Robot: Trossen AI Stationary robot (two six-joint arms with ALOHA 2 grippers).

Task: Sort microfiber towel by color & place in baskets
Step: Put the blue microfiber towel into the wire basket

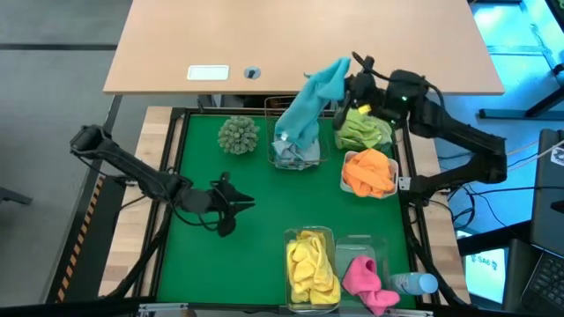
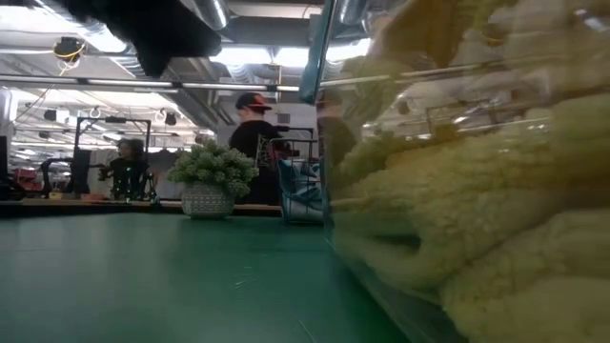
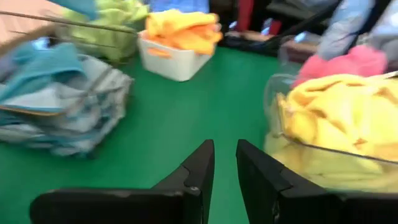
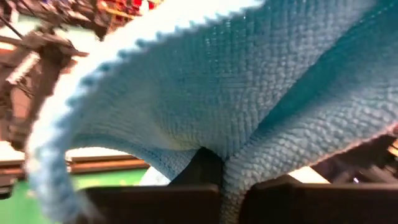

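A teal blue microfiber towel (image 1: 313, 101) hangs slanting over the copper wire basket (image 1: 295, 151), which holds pale grey-blue towels (image 3: 68, 106). My right gripper (image 1: 350, 81) is shut on the towel's upper end, high at the far right. My left gripper (image 1: 240, 202) hovers over the green mat left of centre. Its fingers (image 3: 198, 168) are a narrow gap apart with nothing between them. Lime green towels (image 1: 361, 130), orange towels in a white tray (image 1: 370, 172), yellow towels in a clear tub (image 1: 310, 264) and a pink towel (image 1: 363, 277) lie along the right side. My right gripper pinches the teal towel between its two fingers at a gathered fold of its upper end (image 4: 219, 163). The fingers come about level from the table's right. The towel drapes down toward the left, and its lower end (image 1: 291, 136) reaches the pile in the wire basket.
A round shaggy sage-green plant in a pot sits at the far left of the mat. A clear bottle with a blue cap (image 1: 414, 283) lies at the near right corner. A light wooden table (image 1: 264, 35) stands beyond the far edge. People (image 2: 250, 133) are in the room behind.
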